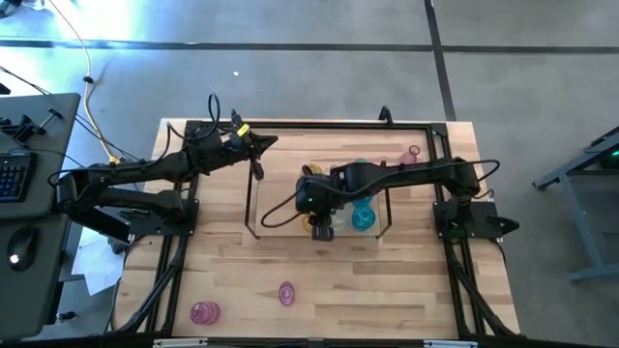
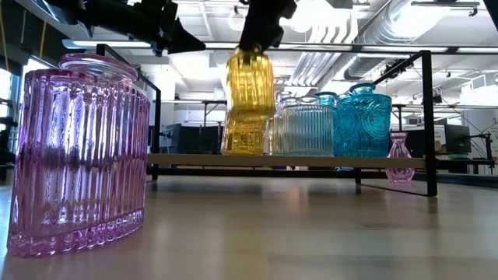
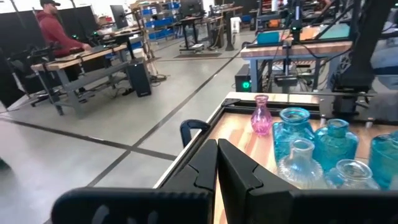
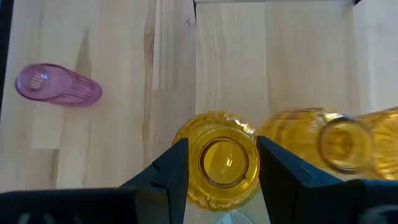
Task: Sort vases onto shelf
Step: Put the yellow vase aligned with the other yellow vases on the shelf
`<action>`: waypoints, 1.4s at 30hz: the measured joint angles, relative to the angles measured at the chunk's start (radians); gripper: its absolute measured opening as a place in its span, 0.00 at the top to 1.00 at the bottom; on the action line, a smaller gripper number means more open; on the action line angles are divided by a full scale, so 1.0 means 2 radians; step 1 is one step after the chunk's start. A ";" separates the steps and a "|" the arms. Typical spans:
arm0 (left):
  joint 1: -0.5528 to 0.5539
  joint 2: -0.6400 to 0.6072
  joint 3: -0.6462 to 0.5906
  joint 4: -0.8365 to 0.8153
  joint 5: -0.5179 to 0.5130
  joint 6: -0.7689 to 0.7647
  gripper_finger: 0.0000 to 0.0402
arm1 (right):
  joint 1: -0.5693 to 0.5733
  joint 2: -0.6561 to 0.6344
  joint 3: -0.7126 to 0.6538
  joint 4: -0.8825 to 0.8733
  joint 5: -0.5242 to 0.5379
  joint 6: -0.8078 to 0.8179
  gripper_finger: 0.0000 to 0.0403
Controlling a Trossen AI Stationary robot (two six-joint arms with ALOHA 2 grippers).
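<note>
— Two arms were over the table. What was the right gripper (image 4: 217,163) doing?

— It hung above the shelf (image 2: 288,160), its fingers (image 4: 169,168) on either side of an amber vase (image 2: 250,103), clamped at the neck. From the wrist camera I looked straight down into the vase's round mouth between the dark fingers. From table height the vase stood upright, and I could not tell whether its base touched the board.

— And what else was on that shelf?

— Another amber vase (image 4: 339,144) just beside the held one, then a clear ribbed vase (image 2: 305,129) and a cyan-blue vase (image 2: 362,120) farther along, packed close together. From above, the cyan one sat just beside the right gripper.

— Where was the left gripper (image 1: 259,142)?

— Up near the far left end of the shelf, raised off the table, fingers (image 3: 233,171) pressed together and holding nothing. Its camera looked past them at a cluster of blue and clear vases and a small pink vase (image 3: 261,116) by the table's far edge.

— Anything off the shelf?

— Yes. One large pink ribbed vase (image 2: 78,152) stood on the tabletop (image 1: 387,280) at the near left corner, close to the low camera, and a smaller pink vase (image 1: 286,293) stood upright near the front edge, well apart from the shelf.

— Anybody around?

— One person in a red top (image 3: 56,28) was at a bench far across the room.
</note>
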 joint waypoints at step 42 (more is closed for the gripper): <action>-0.025 0.000 0.000 -0.002 -0.014 0.000 0.99 | 0.004 0.000 -0.076 0.069 0.069 0.017 0.42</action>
